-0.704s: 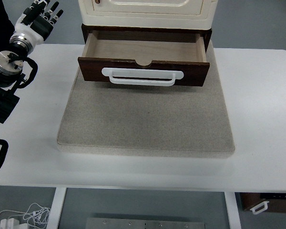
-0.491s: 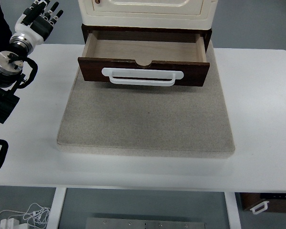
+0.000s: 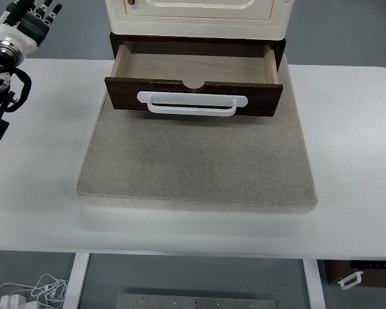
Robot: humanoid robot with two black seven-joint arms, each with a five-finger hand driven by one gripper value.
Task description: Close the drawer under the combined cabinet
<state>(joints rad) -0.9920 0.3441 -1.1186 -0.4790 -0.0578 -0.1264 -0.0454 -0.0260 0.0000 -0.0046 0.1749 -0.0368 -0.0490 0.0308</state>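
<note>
Drawer: pulled out under cabinet, empty, handle facing you (needs a push inward). Left hand: top-left, well apart, fingers extended, holding nothing

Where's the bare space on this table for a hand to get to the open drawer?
Bare: the grey mat in front of the drawer, and the white table right of it. Crowded: the far-left corner, where the left hand sits.

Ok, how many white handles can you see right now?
2: one handle on the open drawer front, another handle on a dark piece below the table, bottom right. Others may be hidden.
</note>
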